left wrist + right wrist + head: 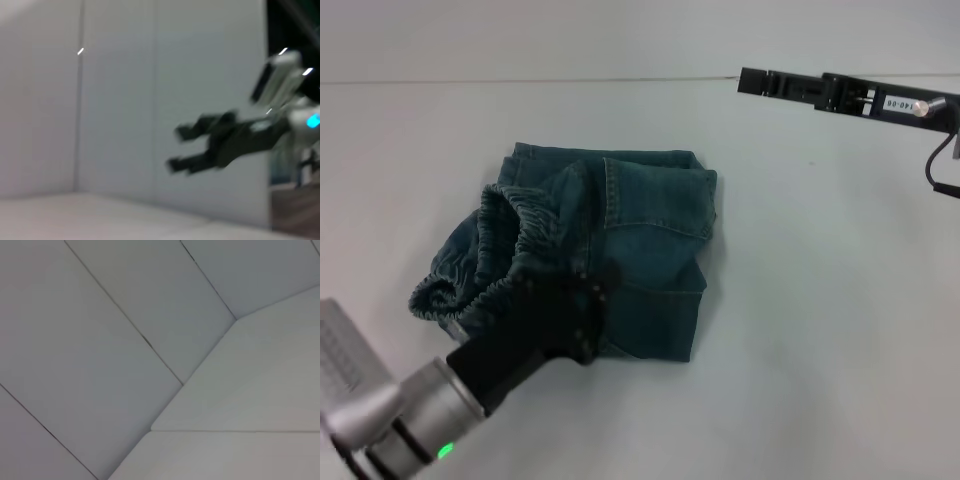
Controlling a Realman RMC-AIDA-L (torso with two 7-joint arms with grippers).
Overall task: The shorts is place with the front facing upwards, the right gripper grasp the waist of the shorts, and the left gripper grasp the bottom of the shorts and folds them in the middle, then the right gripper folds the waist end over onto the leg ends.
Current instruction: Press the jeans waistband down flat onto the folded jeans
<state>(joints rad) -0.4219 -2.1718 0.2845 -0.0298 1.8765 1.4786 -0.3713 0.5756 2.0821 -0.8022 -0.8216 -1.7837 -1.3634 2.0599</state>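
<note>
Head, surface: I see a plain pale table [820,300] with a seam line running along its far side.
Head, shorts: the shorts [620,260] lie folded mid-table, the waist [490,250] bunched toward my left.
Head, left gripper: the left gripper [592,285] sits over the shorts' near part; I cannot tell its jaw state, nor whether it touches the cloth.
Head, right gripper: the right gripper [752,80] is raised at far right, well apart from the shorts.
Left wrist: I see white wall panels and the right gripper [176,148] in the air, jaws parted, holding nothing.
Right wrist: only grey panels and seams.
</note>
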